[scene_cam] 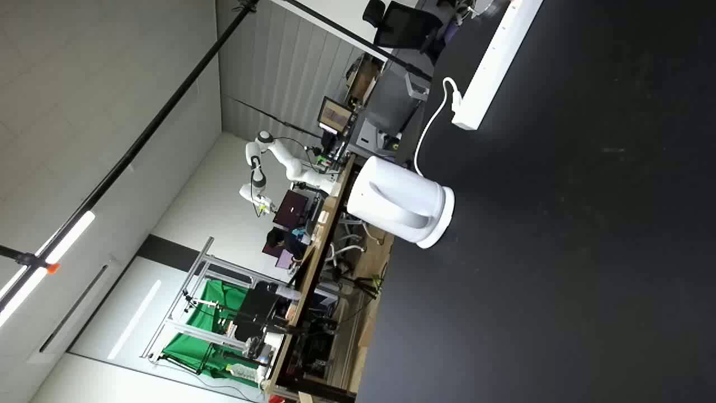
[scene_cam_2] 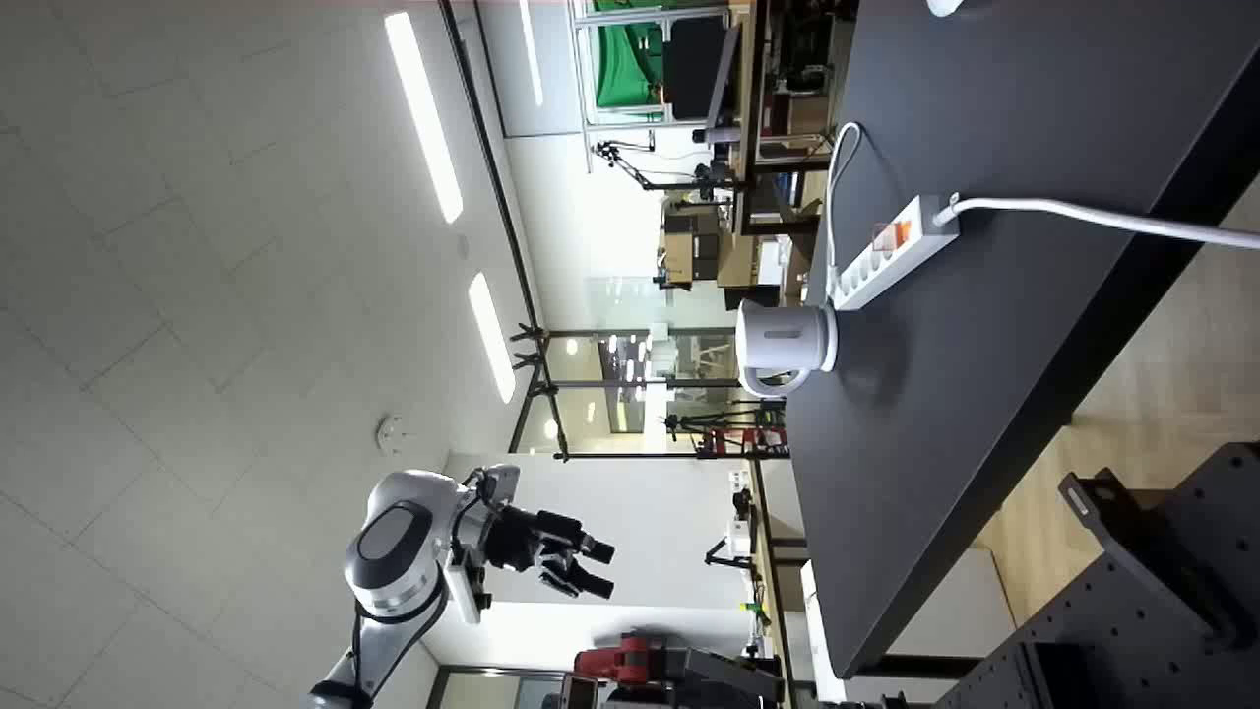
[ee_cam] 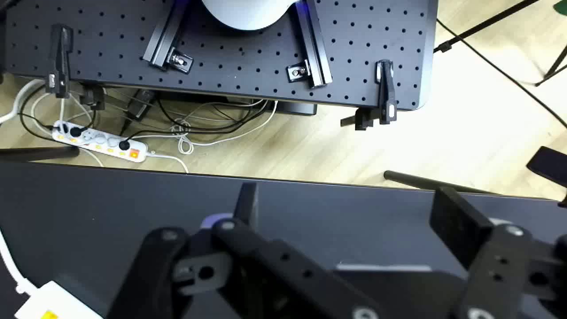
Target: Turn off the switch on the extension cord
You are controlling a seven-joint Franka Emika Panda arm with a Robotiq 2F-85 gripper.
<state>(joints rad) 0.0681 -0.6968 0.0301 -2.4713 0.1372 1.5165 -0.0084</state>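
White strip [scene_cam_2: 900,258] on the table [scene_cam_2: 906,443], below the fingers [ee_cam: 458,226] and well apart from them. Its orange patch [scene_cam_2: 894,236], probably the switch, is too small to read on or off. The jug [scene_cam_2: 778,338] stands near it, also below the fingers, likely to draw power. The gripper [scene_cam_2: 599,570] hangs high, fingers spread, gripping nothing, presumably for free approach.

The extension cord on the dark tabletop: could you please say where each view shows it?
In an exterior view: the extension cord, top, right of centre, cut off.
In an exterior view: the extension cord, right of centre, above mid-height.
In the wrist view: the extension cord, bottom-left corner, cut off.
Landmark in all three: the dark tabletop.
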